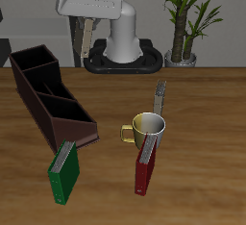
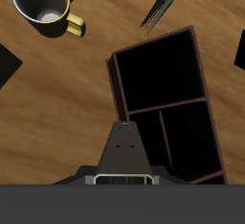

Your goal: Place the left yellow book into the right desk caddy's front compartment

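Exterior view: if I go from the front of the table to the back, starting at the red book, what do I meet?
Red book → mug → slim grey book → robot's base. The green book and the long caddy overlap these in depth, so they are left out.

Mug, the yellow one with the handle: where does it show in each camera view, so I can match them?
Exterior view: the mug stands mid-table, between the slim grey book behind it and the red book in front.
Wrist view: the mug sits at the picture's edge, past the caddy's end.
Shared landmark: the desk caddy.
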{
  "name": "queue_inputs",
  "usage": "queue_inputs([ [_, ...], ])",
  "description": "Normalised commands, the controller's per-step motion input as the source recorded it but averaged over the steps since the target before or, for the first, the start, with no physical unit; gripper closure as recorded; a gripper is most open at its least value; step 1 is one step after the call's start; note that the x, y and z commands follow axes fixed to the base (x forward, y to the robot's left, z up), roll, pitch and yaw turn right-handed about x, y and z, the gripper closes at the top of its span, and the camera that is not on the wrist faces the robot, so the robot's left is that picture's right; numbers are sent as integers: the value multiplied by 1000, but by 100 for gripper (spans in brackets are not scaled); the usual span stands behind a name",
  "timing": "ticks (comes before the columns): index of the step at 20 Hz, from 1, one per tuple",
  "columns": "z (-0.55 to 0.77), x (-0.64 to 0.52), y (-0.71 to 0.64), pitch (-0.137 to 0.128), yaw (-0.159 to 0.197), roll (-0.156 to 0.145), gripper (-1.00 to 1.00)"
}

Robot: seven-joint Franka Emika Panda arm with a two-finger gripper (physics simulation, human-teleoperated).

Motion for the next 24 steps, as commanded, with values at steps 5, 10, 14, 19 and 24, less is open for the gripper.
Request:
queue_inputs([
  [5,38,79,-139,-6,76,18,100],
  [10,8,112,-216,-12,69,0,100],
  [14,-38,-7,-222,-4,35,-16,100],
  [19,-43,27,-135,-2,40,8,100],
  [24,-39,33,-107,-14,46,-5,100],
])
